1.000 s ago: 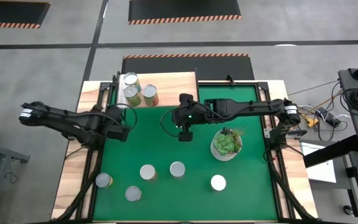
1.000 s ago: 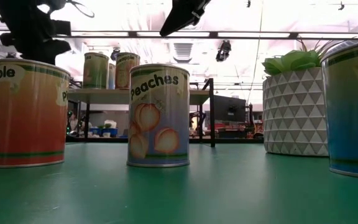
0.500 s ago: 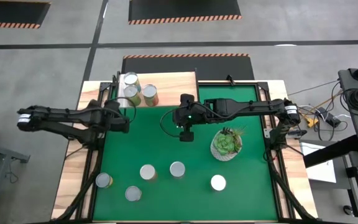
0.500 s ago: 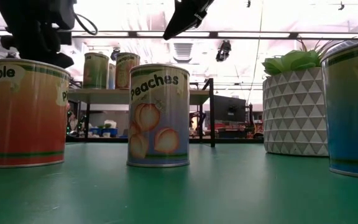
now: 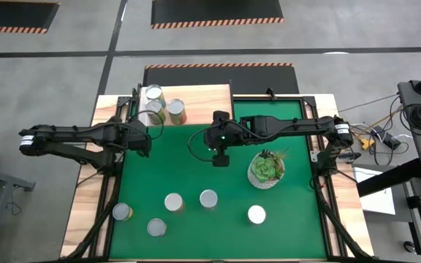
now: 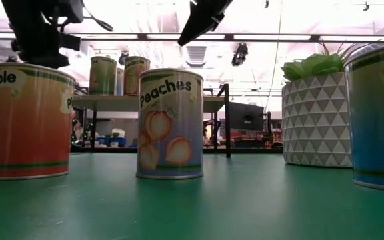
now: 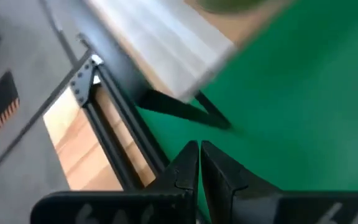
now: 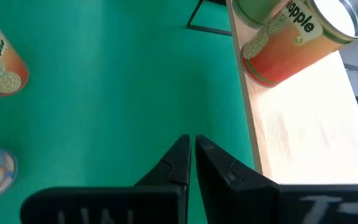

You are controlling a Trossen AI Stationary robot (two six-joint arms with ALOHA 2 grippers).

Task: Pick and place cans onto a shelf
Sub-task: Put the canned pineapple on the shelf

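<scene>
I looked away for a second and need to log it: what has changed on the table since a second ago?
The left gripper has barely moved, staying just in front of the shelf's left end, empty, fingers shut. The right gripper stays shut above mid-mat. Three cans on the shelf, five cans on the mat and the plant pot have not moved.

Even, bright overhead light fills the high view, with soft, faint shadows on the green mat (image 5: 196, 175). In the low view, ceiling strip lights (image 6: 292, 39) blow out the background, leaving arms as dark silhouettes. The left wrist view is smeared by motion blur across the shelf (image 7: 166, 43); the right wrist view stays sharp
</scene>
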